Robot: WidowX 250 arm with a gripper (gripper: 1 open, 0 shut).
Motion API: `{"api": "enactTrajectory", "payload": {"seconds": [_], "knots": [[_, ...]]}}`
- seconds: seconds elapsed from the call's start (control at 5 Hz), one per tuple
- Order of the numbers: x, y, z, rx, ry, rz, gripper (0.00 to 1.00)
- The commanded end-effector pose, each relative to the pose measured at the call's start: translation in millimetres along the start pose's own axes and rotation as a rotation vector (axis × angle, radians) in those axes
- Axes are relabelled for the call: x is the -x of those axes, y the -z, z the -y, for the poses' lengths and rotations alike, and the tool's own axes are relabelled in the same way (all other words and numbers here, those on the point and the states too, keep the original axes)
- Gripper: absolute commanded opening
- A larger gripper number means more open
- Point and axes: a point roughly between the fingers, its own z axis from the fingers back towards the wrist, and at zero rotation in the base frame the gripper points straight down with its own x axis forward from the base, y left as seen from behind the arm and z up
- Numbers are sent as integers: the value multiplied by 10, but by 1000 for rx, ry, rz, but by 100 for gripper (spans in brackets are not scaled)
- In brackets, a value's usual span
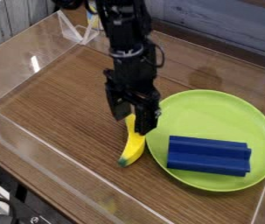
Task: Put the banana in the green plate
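Note:
The yellow banana [132, 149] lies on the wooden table, just left of the green plate [222, 115], its greenish tip toward the front. My black gripper [135, 122] points straight down over the banana's far end, open, with a finger on each side of it. The upper end of the banana is hidden behind the fingers, and I cannot tell if they touch it. A blue rectangular block [209, 155] rests in the front part of the plate.
Clear acrylic walls [30, 61] enclose the table on the left, back and front. A bottle [96, 15] stands at the back behind the arm. Bare wood [59, 109] stretches left of the banana.

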Motion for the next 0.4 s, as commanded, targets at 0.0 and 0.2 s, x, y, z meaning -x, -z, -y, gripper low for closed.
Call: {"api": "enactTrajectory", "payload": {"seconds": [0.0,0.2], "knots": [[-31,88,-11,-19,7,17,100],[-27,183,-43,-24,-7,9,100]]}}
